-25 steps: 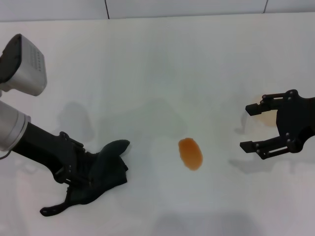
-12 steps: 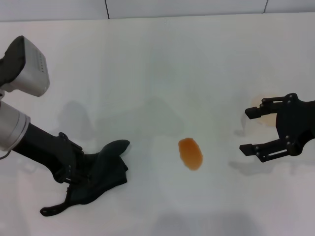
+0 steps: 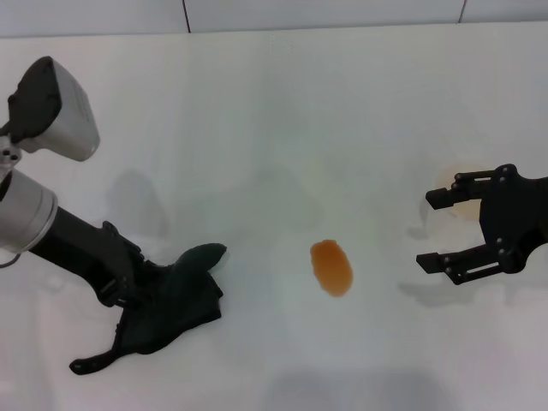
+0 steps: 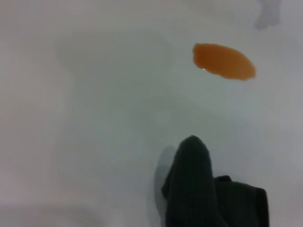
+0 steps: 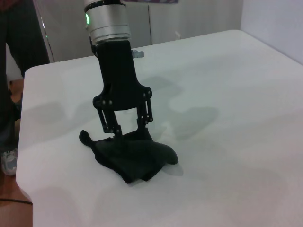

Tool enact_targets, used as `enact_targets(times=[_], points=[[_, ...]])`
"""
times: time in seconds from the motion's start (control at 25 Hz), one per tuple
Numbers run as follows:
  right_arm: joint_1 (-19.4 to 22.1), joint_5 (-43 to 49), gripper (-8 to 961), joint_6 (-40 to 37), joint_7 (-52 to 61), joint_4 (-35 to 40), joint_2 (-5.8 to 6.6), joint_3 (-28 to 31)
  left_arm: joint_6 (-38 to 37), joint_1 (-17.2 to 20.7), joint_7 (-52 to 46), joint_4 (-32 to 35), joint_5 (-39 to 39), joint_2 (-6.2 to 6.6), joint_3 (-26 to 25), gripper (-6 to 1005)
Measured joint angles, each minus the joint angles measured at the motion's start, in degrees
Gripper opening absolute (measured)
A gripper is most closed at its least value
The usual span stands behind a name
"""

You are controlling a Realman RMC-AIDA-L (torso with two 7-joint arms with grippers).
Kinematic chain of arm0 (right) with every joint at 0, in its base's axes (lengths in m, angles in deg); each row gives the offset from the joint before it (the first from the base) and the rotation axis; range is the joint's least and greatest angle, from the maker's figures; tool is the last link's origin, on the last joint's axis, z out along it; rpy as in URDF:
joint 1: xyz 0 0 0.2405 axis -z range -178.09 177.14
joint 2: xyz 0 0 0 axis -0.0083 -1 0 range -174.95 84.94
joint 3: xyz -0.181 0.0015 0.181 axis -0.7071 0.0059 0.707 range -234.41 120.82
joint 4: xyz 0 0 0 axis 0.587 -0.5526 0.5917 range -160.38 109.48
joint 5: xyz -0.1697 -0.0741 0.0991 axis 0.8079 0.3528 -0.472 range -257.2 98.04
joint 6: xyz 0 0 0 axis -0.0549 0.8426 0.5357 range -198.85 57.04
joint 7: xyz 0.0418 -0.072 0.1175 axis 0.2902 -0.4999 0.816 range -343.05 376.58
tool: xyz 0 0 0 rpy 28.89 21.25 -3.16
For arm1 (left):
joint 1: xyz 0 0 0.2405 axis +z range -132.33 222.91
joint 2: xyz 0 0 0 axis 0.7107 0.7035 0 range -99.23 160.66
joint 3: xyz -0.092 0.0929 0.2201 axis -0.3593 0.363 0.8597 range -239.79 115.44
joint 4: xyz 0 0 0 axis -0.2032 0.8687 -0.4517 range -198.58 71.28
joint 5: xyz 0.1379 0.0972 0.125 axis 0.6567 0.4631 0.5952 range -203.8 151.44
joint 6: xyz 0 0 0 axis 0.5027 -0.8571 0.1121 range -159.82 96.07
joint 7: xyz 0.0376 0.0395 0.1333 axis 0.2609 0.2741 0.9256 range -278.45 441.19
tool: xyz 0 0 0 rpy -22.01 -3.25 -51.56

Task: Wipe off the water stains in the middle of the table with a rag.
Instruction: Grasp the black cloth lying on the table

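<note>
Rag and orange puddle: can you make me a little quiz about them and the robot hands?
1. True or false: the rag already covers the stain.
2. Which gripper is down on the rag? A) left gripper B) right gripper
3. Fill in: the right gripper's fingers are ____ and hold nothing.

Key: 1. False, the rag lies on the table apart from the stain, on the robot's left of it. 2. A. 3. Open.

Orange-amber water stains [image 3: 331, 267] glisten on the plain white table [image 3: 274, 111]; at eight o'clock lies a charcoal, near-black rag [image 3: 175, 300]. Both grippers are black.
</note>
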Motion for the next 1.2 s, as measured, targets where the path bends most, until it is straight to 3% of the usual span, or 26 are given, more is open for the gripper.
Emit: enact_targets(times=[1.2], points=[[-0.01, -0.04, 841, -0.12, 0.02, 0.29, 0.00, 0.18, 2.14, -1.63, -0.37, -1.50, -2.15, -0.26, 2.31, 501]])
